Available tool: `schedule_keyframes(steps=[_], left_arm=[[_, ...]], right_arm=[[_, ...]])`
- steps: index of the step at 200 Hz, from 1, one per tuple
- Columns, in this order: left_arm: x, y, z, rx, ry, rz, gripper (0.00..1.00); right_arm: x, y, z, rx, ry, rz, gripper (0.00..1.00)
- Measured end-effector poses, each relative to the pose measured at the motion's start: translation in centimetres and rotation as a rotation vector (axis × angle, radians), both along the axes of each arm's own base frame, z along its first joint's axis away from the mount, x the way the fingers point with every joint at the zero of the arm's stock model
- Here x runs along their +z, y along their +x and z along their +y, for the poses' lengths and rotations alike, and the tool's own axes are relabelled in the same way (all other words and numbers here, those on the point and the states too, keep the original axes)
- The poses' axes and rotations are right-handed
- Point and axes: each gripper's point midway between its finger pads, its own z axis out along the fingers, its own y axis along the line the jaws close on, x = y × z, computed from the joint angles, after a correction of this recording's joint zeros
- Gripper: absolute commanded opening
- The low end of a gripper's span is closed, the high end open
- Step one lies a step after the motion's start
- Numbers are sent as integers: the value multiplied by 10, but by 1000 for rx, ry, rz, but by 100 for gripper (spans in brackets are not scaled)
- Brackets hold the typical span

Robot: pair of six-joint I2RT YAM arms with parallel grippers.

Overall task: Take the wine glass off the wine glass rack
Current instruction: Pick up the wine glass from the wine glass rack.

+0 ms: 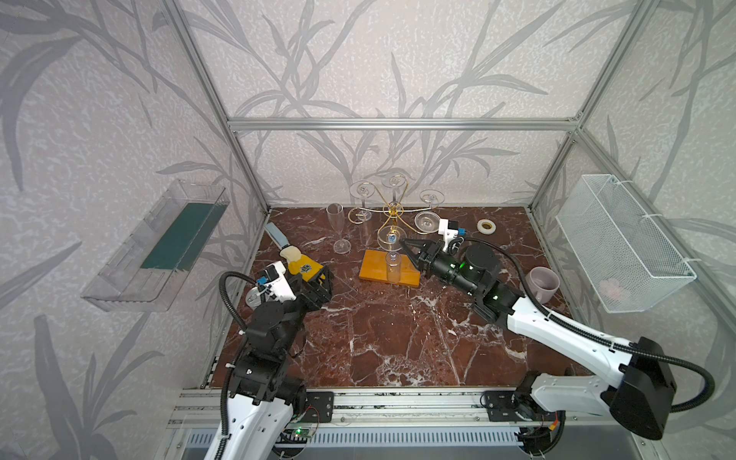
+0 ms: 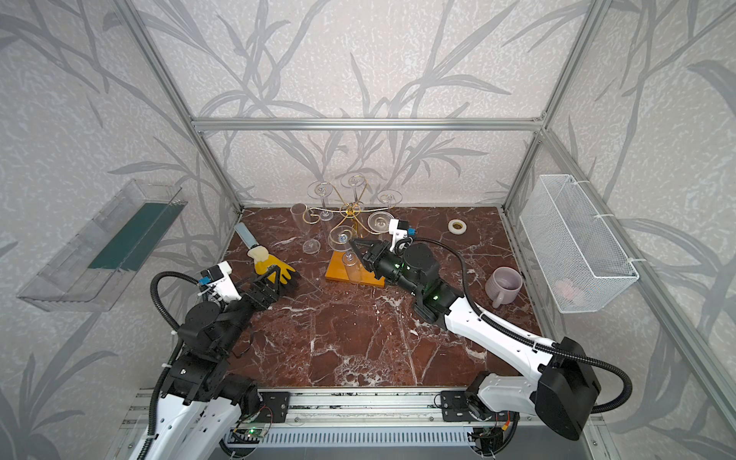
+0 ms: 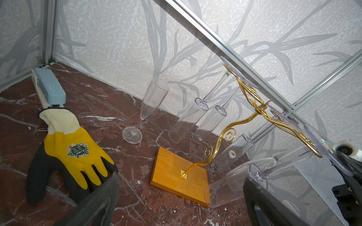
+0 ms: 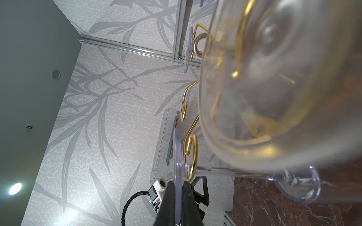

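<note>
The wine glass rack point(image 1: 374, 271) point(image 2: 338, 271) point(image 3: 172, 172) is a gold wire stand on an orange wooden base, at the back middle of the marble table. Several clear glasses hang upside down from its curled arms. The front wine glass point(image 1: 392, 239) point(image 2: 343, 238) point(image 3: 235, 182) hangs on a gold scroll point(image 4: 193, 148). My right gripper point(image 1: 403, 241) point(image 2: 353, 242) point(image 4: 177, 188) is shut on the flat foot point(image 4: 177, 156) of that glass. My left gripper point(image 1: 320, 278) point(image 2: 275, 278) point(image 3: 182, 197) hovers open and empty over a glove, left of the rack.
One flute point(image 1: 338, 229) point(image 3: 148, 109) stands upright left of the rack. A yellow-black glove point(image 1: 304, 267) and a blue stapler point(image 1: 275, 235) lie at the left. A tape roll point(image 1: 486, 226), a mauve mug point(image 1: 542, 283) and a white wire basket point(image 1: 621, 243) are at the right.
</note>
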Motion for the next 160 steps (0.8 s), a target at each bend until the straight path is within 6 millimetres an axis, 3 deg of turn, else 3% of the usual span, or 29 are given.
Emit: schedule_keyframes(steps=[60, 160], left_arm=[[0, 0, 0, -1, 1, 1, 99], [-2, -1, 0, -1, 3, 1, 99]], right_arm=[[2, -3, 4, -8, -17, 9, 0], [23, -6, 16, -7, -10, -10, 0]])
